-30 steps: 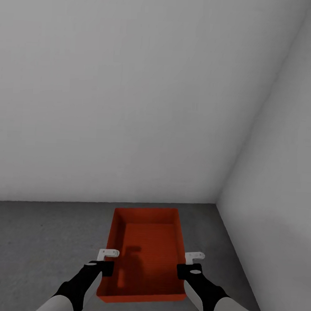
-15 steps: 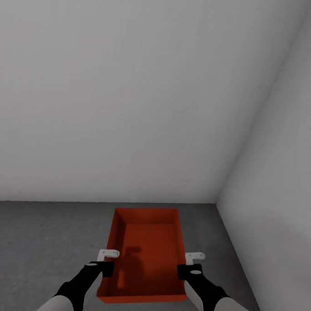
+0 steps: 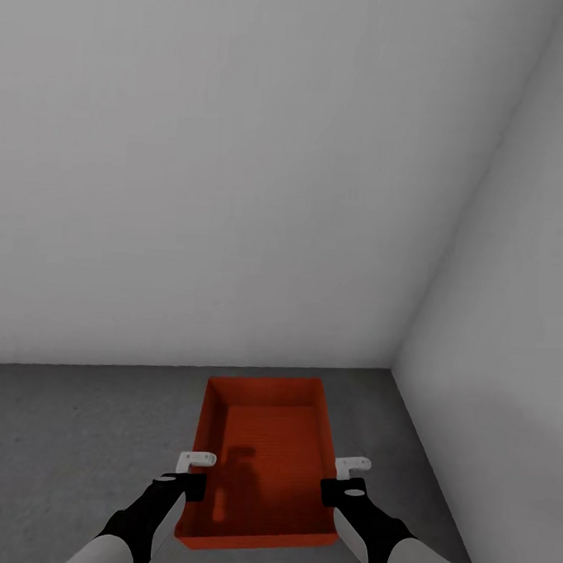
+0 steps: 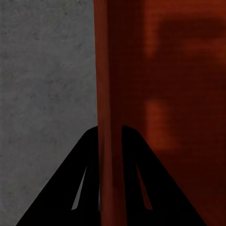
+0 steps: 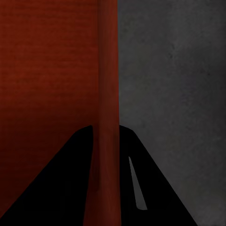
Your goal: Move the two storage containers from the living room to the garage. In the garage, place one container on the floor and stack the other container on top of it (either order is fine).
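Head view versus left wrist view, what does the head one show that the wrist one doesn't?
Head view alone: the whole container seen from above, both its long walls, the right gripper at its right wall, the grey walls meeting in a corner, both forearms.

Left wrist view alone: a close look at the left gripper, one finger outside the container's left wall and one inside, closed on it.

Both: the container, the left gripper, and the concrete floor.

Orange-red rectangular open storage container (image 3: 259,466) held above speckled grey concrete floor (image 3: 67,444), near the plain white walls' corner (image 3: 393,366), between both arms.
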